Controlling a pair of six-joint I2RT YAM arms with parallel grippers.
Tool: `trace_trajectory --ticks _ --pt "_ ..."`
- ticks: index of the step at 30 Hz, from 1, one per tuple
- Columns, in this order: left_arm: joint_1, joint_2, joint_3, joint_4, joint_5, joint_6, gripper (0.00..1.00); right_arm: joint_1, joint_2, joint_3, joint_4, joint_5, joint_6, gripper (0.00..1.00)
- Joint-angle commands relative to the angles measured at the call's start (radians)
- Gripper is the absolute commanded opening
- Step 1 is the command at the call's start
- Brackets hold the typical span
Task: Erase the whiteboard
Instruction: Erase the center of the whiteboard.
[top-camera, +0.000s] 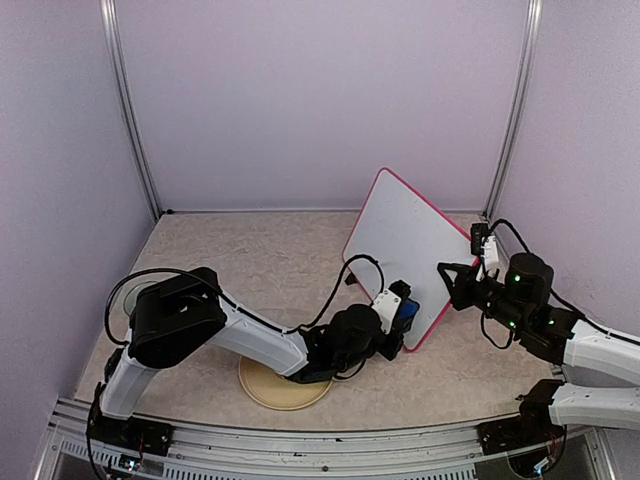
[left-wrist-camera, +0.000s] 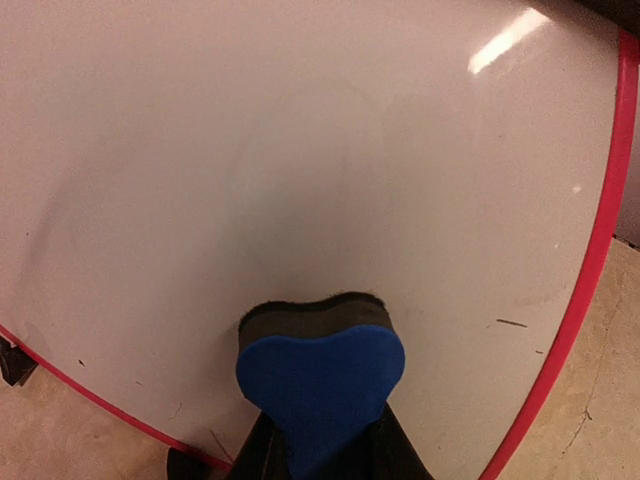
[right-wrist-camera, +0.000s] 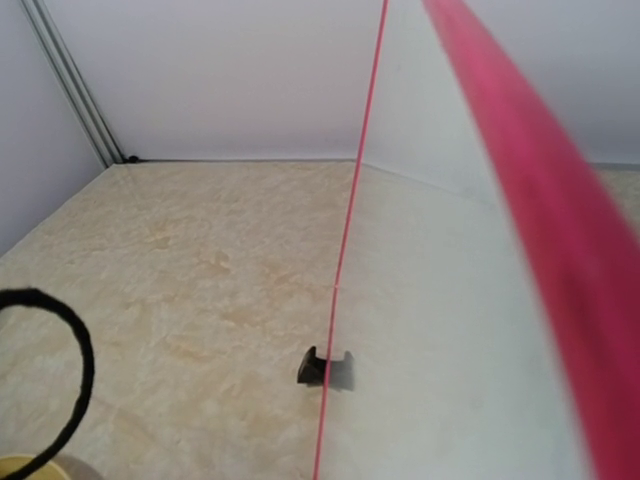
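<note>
While the left gripper (top-camera: 402, 312) squeezes a blue eraser (left-wrist-camera: 320, 385) against the whiteboard (top-camera: 405, 245), the right gripper (top-camera: 460, 285) pinches the board's right edge.

Closed tight on the eraser's blue foam back, the left jaws press its black felt face flat to the lower part of the white surface. In the left wrist view that surface is almost clean, with only a few small dark flecks near the red frame (left-wrist-camera: 590, 250). The right jaws are closed narrowly on the frame, which runs as a blurred pink band across the right wrist view. The board stands steeply tilted at the right side of the beige table (top-camera: 230, 260), between the two grippers, with one black foot (right-wrist-camera: 325, 368) down on the tabletop. A tan plate (top-camera: 285, 392) lies under the left arm near the front edge, apart from the board.
</note>
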Motion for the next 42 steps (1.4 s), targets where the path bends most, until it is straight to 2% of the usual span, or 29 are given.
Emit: trace_trajectory --ticks 1,15,20,28,31,42 --pt "-0.044 -0.026 0.013 0.008 0.140 0.023 0.00 0.013 0.009 0.049 0.061 -0.115 0.062 0.00" --pt "-0.084 -0.017 0.032 0.022 0.182 0.045 0.00 0.013 -0.001 0.034 0.062 -0.110 0.064 0.00" --pt "-0.085 -0.010 0.031 0.019 0.154 0.046 0.00 0.013 -0.005 0.030 0.062 -0.108 0.063 0.00" --pt "0.001 -0.011 0.066 -0.084 -0.017 -0.009 0.01 0.012 -0.007 0.028 0.060 -0.113 0.066 0.00" --pt "0.048 0.006 0.113 -0.170 -0.040 -0.032 0.01 0.013 -0.005 0.027 0.062 -0.114 0.066 0.00" --pt "0.119 0.019 0.119 -0.211 -0.090 -0.049 0.01 0.013 -0.010 0.020 0.061 -0.115 0.071 0.00"
